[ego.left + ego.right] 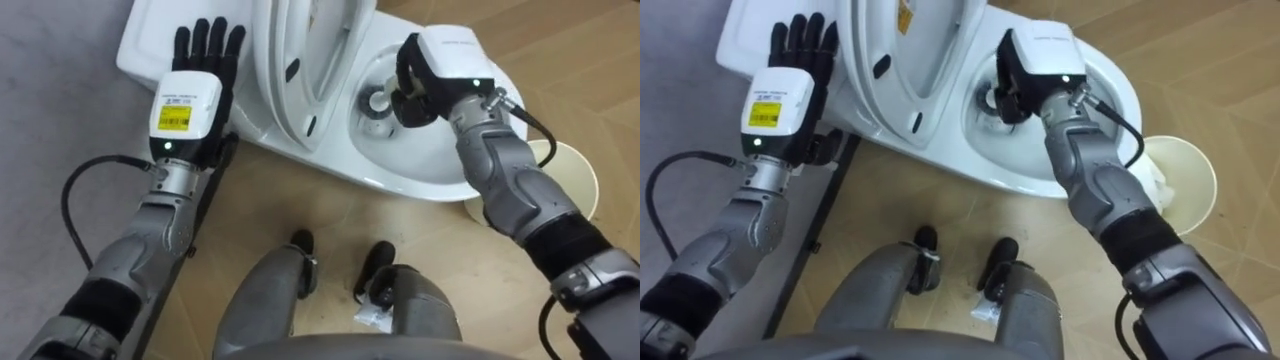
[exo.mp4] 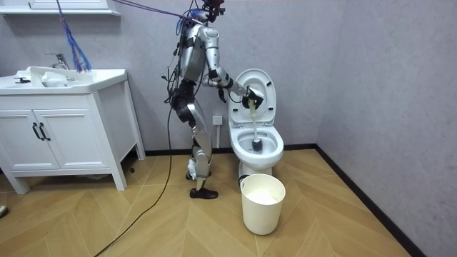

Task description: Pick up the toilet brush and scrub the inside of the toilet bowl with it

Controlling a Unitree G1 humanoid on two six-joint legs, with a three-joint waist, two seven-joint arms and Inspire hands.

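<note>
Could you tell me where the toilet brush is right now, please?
In the room view the toilet brush stands head down in the toilet bowl, gripped by the right hand, behind the white bin.

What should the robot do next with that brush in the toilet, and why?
Probably sweep the toilet brush round the inside of the toilet bowl. The right robot hand is curled round its handle, the brush head already sits low in the bowl, and the seat is raised.
</note>
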